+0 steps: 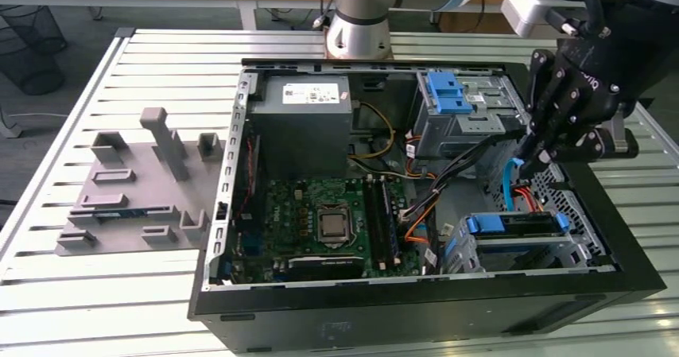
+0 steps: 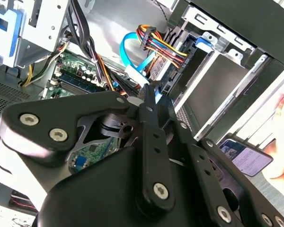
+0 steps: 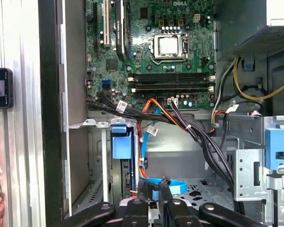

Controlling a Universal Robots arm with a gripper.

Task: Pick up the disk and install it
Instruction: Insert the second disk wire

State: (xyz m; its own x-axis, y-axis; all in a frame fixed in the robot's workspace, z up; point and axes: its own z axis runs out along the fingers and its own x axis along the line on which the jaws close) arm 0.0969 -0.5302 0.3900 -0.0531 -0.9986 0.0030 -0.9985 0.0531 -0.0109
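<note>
Black metal gripper (image 3: 154, 187) linkage, bolted, nearest the lens in both wrist views; fingers drawn together, tips almost meeting, nothing gripped that I can make out. Flat blue cable (image 3: 177, 187) runs just beyond the tips; contact cannot be told. Exterior view: gripper (image 1: 530, 157) hangs over the open black computer case (image 1: 424, 317), at the exterior view's right. Disk (image 1: 520, 225) sits in the perforated metal drive cage (image 1: 483, 254) below, blue carrier edge showing. Black cable bundle (image 1: 467, 162) crosses between cage and green motherboard (image 1: 318, 214). Case lies on a slatted white table (image 1: 159, 55)
</note>
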